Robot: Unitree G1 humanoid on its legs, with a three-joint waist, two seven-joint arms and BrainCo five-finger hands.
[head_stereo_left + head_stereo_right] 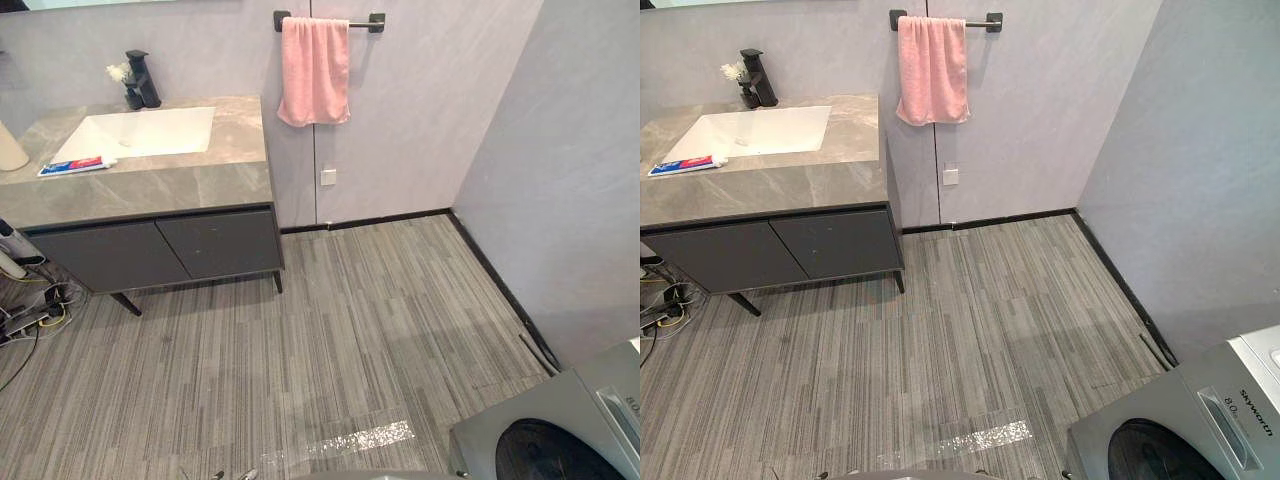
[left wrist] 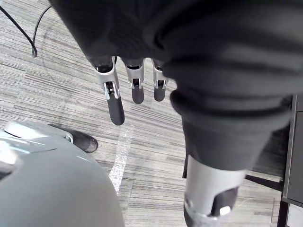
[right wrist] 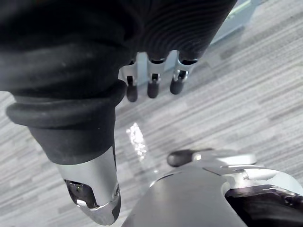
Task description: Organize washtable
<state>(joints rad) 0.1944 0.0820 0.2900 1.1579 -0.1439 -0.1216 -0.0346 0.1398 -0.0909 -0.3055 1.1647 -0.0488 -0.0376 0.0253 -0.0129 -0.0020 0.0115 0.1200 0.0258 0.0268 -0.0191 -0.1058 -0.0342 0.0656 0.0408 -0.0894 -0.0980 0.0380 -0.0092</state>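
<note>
Currently your left hand and right hand are hanging open and empty, because the toothpaste tube is lying well apart, near the front-left edge of the washtable

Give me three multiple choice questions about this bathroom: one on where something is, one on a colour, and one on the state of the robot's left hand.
1. Where is the toothpaste tube? A on a shelf; B flat on the counter; C in a basket.
2. What colour is the towel on the rail? A blue; B white; C pink.
3. How is the left hand? A open, holding nothing; B curled round a brush; C pinching a cloth.
Answers: 1 B, it lies by the sink's front corner; 2 C, the cloth is plainly pink; 3 A, its fingers are straight with nothing between them.
</note>
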